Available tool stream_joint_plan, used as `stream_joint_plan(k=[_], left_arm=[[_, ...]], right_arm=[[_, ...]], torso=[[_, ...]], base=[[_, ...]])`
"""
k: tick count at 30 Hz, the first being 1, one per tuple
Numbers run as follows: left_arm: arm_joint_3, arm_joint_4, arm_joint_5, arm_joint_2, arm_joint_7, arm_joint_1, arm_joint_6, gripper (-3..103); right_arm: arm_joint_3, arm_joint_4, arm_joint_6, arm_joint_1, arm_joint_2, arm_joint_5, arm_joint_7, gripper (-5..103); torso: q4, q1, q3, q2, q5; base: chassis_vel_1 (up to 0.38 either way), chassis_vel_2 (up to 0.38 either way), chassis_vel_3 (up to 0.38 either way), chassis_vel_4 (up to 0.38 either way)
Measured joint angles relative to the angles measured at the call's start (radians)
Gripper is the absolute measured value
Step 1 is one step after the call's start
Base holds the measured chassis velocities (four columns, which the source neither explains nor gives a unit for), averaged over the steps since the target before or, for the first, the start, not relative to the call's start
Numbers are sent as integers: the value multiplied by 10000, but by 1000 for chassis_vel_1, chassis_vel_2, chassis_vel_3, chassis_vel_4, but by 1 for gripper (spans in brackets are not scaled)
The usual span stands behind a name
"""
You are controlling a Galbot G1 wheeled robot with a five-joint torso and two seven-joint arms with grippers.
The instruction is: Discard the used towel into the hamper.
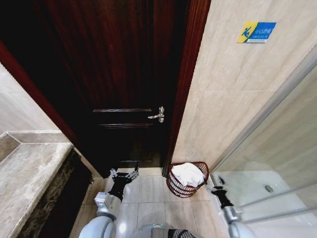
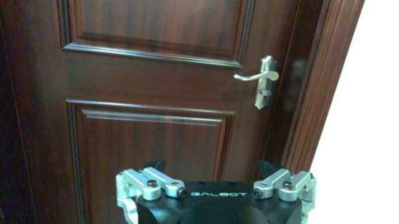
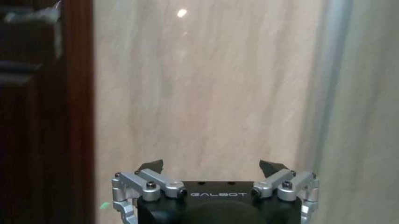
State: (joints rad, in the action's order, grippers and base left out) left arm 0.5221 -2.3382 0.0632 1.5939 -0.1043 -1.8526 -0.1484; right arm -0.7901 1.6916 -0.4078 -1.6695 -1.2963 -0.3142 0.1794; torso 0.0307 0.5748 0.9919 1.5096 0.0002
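— Down on the tiled floor, between the dark wooden door (image 1: 124,74) and the glass shower screen (image 1: 277,163), sits the hamper (image 1: 187,186), hard against the beige wall, with the white towel (image 1: 188,173) already heaped inside it. So what could still go wrong?

— Not much, I'd judge, but the towel rides high, bulging at the rim. A careless sweep of either arm past the basket could snag the cloth and drag it out, or tip the light wire basket over.

— Which arm is the likelier culprit?

— The right gripper (image 1: 216,189). It hangs low just beside the hamper's rim, on the shower side. Its wrist camera faces the marbled wall, and the two fingers stand wide apart with nothing between them.

— And the left?

— The left gripper (image 2: 215,169) is lowered on the other side, a little further from the basket, pointing at the door below the silver handle (image 2: 262,81). Its fingers are spread wide too, holding nothing. If it pushes forward it could knock the door panel.
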Motion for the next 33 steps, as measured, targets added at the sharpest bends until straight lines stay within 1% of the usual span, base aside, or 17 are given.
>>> stream_joint_plan(k=[1, 4, 5, 7, 9, 12, 16, 18, 19, 22, 23, 26, 33], left_arm=[[0, 0, 0, 0, 0, 0, 0, 99], [-3, 0, 0, 1, -1, 0, 0, 99], [-3, 0, 0, 1, -1, 0, 0, 99], [-2, 0, 0, 0, -1, 0, 0, 99], [-1, 0, 0, 0, 0, 0, 0, 99], [-2, 0, 0, 0, 0, 0, 0, 99], [-2, 0, 0, 0, 0, 0, 0, 99], [-2, 0, 0, 0, 0, 0, 0, 99], [-2, 0, 0, 0, 0, 0, 0, 99], [-2, 0, 0, 0, -1, 0, 0, 99], [-2, 0, 0, 0, -1, 0, 0, 99], [-2, 0, 0, 1, 0, 0, 0, 99], [-2, 0, 0, 0, -1, 0, 0, 99]], right_arm=[[0, 0, 0, 0, 0, 0, 0, 100], [-373, 1462, 193, -755, -37, -153, -827, 100], [-373, 1462, 193, -755, -37, -153, -827, 100], [-549, 2502, 327, -1167, -145, -180, -1211, 100], [-622, 3134, 341, -1398, -327, -108, -1386, 100], [-566, 3619, 346, -1584, -504, -67, -1538, 100], [-285, 4093, 363, -1719, -845, 36, -1683, 100], [72, 4390, 405, -1746, -1157, 214, -1721, 100], [72, 4390, 405, -1746, -1157, 214, -1721, 100], [855, 4663, 543, -1727, -1442, 722, -1884, 100], [855, 4663, 543, -1727, -1442, 722, -1884, 100], [1511, 4872, 756, -1514, -1742, 1349, -2142, 100], [1862, 5066, 890, -1399, -1749, 1696, -2291, 100]], torso=[[0, 0, 0, 0, 0], [-1, 0, 0, 0, -2], [-1, 0, 0, 0, -2], [0, 0, 0, 0, -5], [1, 0, 0, 0, -3], [-1, 0, 0, 0, -4], [0, 0, 0, 0, -3], [-1, 0, 1, 0, -3], [-1, 0, 1, 0, -3], [0, 1, 1, 0, -3], [0, 1, 1, 0, -3], [0, 1, 1, 0, -2], [0, 1, 1, -2, -3]], base=[[0, 0, 0, 0], [0, 0, 0, 0], [0, 0, 0, 0], [0, 0, 0, 0], [0, 0, 0, 0], [0, 0, 0, 0], [0, 0, 0, 0], [0, 0, 0, 0], [0, 0, 0, 0], [0, 0, 0, 0], [0, 0, 0, 0], [0, 0, 0, 0], [0, 0, 0, 0]])
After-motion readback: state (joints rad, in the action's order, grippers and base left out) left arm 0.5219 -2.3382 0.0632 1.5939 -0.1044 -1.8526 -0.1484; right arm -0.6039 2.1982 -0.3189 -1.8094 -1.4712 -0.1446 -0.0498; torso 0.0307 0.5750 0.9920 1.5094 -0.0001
